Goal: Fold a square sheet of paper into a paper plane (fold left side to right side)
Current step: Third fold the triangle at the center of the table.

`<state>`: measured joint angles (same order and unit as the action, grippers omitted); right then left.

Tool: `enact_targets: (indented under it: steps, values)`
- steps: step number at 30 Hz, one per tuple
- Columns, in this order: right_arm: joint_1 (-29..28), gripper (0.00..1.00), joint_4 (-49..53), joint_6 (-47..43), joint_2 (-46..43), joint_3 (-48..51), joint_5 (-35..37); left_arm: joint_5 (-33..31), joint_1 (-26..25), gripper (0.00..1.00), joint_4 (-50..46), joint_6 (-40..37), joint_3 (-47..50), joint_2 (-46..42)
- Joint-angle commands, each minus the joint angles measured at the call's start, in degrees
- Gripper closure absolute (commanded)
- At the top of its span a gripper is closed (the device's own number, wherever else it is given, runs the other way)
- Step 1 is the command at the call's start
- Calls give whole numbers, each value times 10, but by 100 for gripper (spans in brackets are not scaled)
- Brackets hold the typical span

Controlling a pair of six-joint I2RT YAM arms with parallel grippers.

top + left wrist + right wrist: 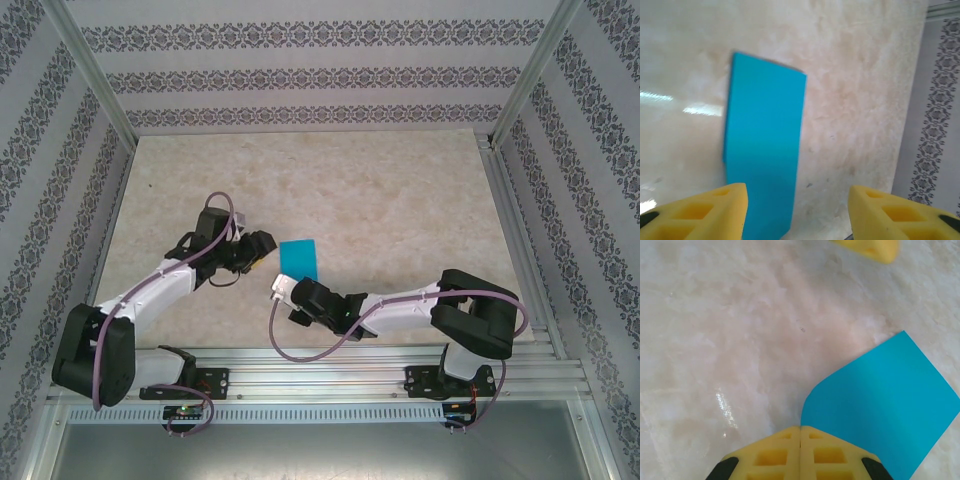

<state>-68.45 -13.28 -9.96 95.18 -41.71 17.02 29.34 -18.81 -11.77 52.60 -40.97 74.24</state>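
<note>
The thin bright cyan-blue sheet of paper [300,258], plain and unmarked, lay on the pale marbled tabletop [400,190] around its middle, showing from above as a rectangle taller than wide and turned slightly off square. In the left wrist view it read as a long narrow strip with straight edges and sharp far corners. In the right wrist view one corner formed a smooth rounded curve instead of a point; the rest looked flat.

Matt cyan paper [765,140] lies on a glossy marble-look table [855,100].
</note>
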Motion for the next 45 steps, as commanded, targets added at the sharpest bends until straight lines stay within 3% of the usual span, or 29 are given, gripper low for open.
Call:
enact_targets:
  steps: [1, 8, 14, 24, 33, 41, 45]
  values:
    - [8, 100, -2, 16, -16, 6, -18, 62, 2, 55, -17, -66, -39, 63]
    - [19, 100, -1, 26, -20, 7, -34, 114, -18, 70, 40, -87, -123, 220]
    - [28, 100, 8, 32, -19, 3, -45, 80, -47, 76, 18, -113, -187, 328]
    - [51, 100, 44, 69, -38, 3, -102, 35, -62, 80, 6, -131, -202, 392]
    - [150, 100, 42, 137, -65, 29, -251, 18, -69, 81, -11, -143, -199, 399]
    - [256, 100, 4, 229, -20, 29, -462, 17, -75, 81, -12, -140, -200, 401]
    - [282, 100, -36, 268, 16, 25, -523, 18, -77, 82, -14, -140, -203, 401]
